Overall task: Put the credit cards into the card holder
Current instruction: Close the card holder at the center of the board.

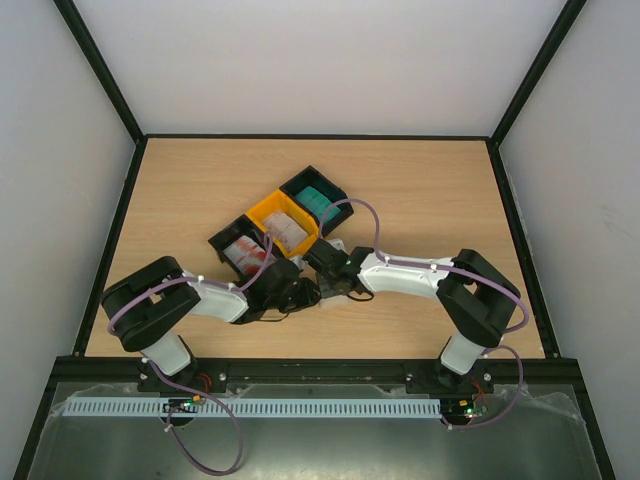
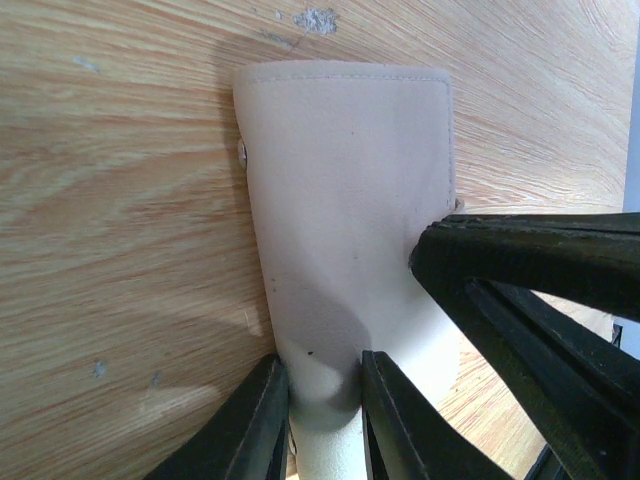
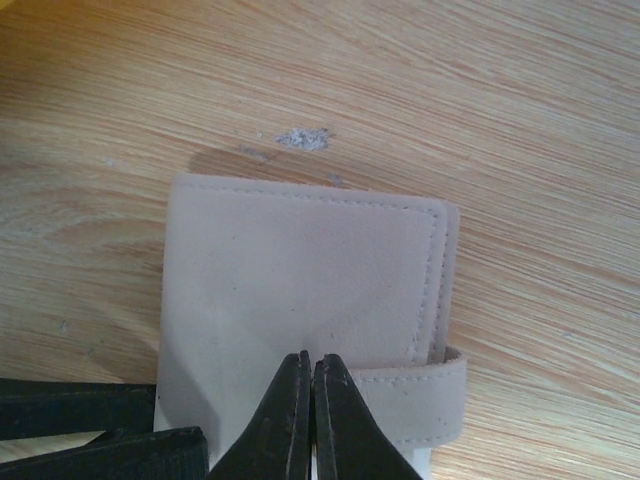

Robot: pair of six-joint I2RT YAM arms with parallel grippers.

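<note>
In the left wrist view the beige card holder (image 2: pixel 345 200) lies folded shut on the wood, and my left gripper (image 2: pixel 322 362) is shut on its near edge. My right gripper (image 3: pixel 312 358) is shut, with nothing visible between its fingers. Its tips rest over the card holder (image 3: pixel 300 260), just beside the snap tab (image 3: pixel 415 395). From above, both grippers (image 1: pixel 300 292) (image 1: pixel 324 272) meet in front of the trays and cover the holder. The credit cards lie in the trays: a white and red one (image 1: pixel 248 252), a white-grey one (image 1: pixel 289 228) and a teal one (image 1: pixel 318 198).
The joined trays run diagonally behind the grippers: black (image 1: pixel 222 240), yellow (image 1: pixel 262 210), black (image 1: pixel 335 188). A black frame edges the table. The right gripper's fingers (image 2: pixel 520 270) cross the left wrist view, and the left gripper's fingers (image 3: pixel 90 430) show at the right wrist view's lower left.
</note>
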